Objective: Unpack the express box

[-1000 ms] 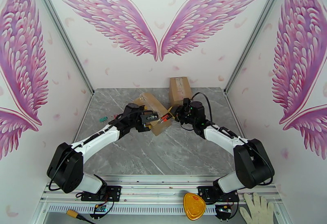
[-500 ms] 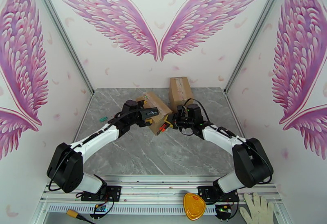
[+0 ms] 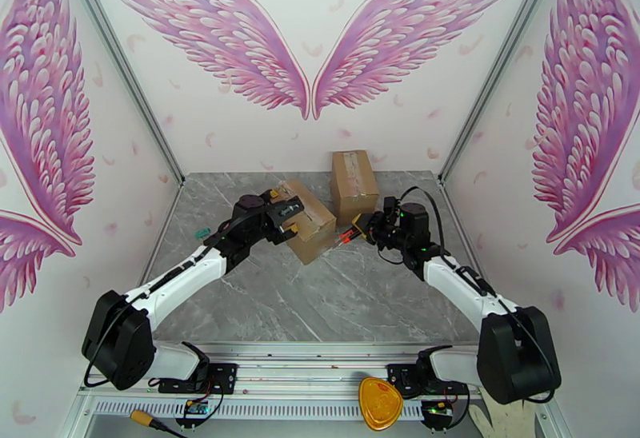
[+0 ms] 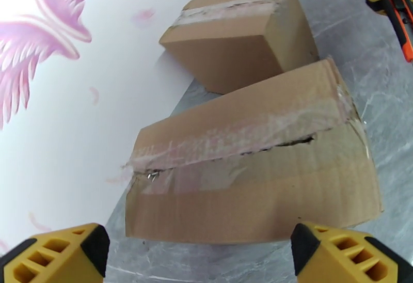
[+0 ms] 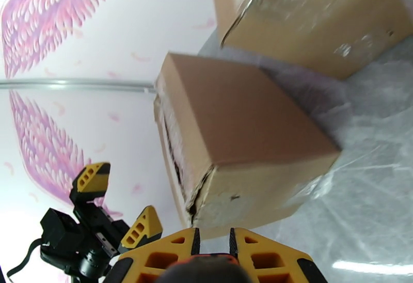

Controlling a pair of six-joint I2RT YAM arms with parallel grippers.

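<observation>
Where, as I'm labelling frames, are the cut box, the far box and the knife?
cut box (image 4: 268,196): left wrist view, on the flap below the slit tape.
far box (image 4: 242,57): left wrist view, on its facing side.
knife (image 3: 345,236): top view, on its orange body.

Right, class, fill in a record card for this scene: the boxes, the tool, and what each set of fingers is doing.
near box: cardboard, on the grey table, tape slit along its seam
far box: cardboard, behind it by the wall, taped shut
left fingers: open, facing the near box, holding nothing
right fingers: shut on an orange cutter, beside the near box
flaps: not yet opened
</observation>
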